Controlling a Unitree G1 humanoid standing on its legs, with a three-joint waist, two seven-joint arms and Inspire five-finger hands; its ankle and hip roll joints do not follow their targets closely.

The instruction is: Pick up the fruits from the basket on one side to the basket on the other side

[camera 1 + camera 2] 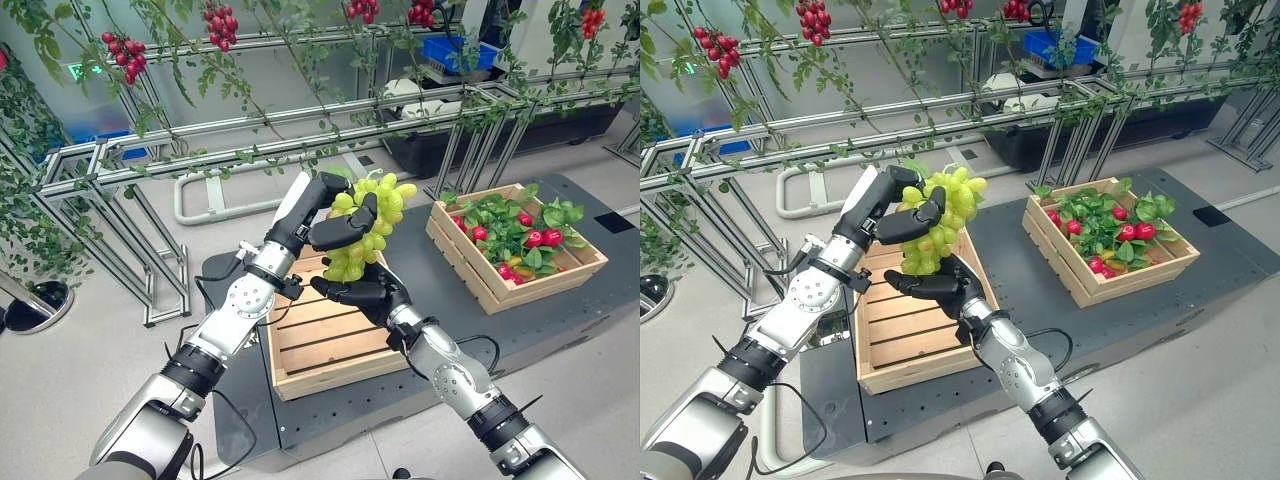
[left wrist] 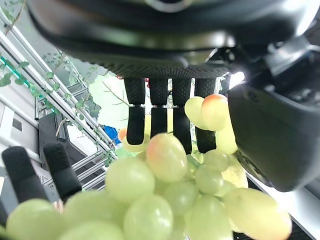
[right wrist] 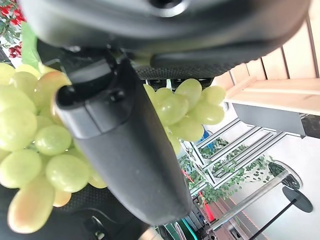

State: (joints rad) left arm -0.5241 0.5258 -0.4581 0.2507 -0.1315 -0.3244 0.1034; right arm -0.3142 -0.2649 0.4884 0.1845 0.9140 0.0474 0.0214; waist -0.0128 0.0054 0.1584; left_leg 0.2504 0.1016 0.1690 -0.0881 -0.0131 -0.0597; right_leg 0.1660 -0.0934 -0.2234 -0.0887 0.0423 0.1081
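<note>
In the left eye view the left hand (image 1: 335,215) has its fingers curled around the grapes (image 1: 372,222), above the wooden crate (image 1: 330,345). The right hand (image 1: 362,291) lies under the grapes, fingers straight. In the right wrist view the grapes touch its thumb.

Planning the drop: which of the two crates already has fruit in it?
The crate on the robot's right, filled with red fruit and leaves; the crate beneath the hands shows bare slats.

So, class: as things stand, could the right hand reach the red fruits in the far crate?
Probably not yet: the right hand is cupped under the grape bunch that the left hand grips. Otherwise the leafy crate lies open on that hand's side.
</note>
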